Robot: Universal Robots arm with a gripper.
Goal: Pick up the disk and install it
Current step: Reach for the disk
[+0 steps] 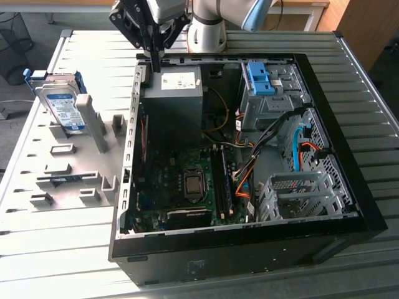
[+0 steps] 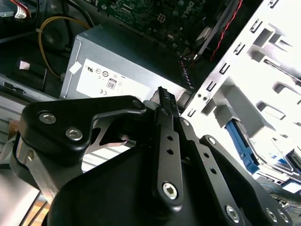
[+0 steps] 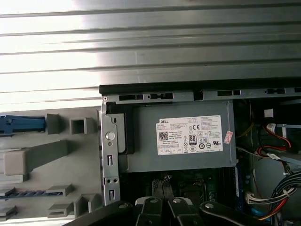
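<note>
On slatted table, PC case: open, lying flat.
Grey rack: beside case, ext. view's left.
PSU: in case corner near my arm's base.
My gripper: over PSU, fingers pressed together, nothing held.
Disk: propped on edge in rack, well apart from me.

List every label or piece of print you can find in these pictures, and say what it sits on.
White sticker on the power supply: a logo, certification marks and rows of fine print, too small to read.
Blue-and-white label on the disk: blurred, unreadable.
</note>
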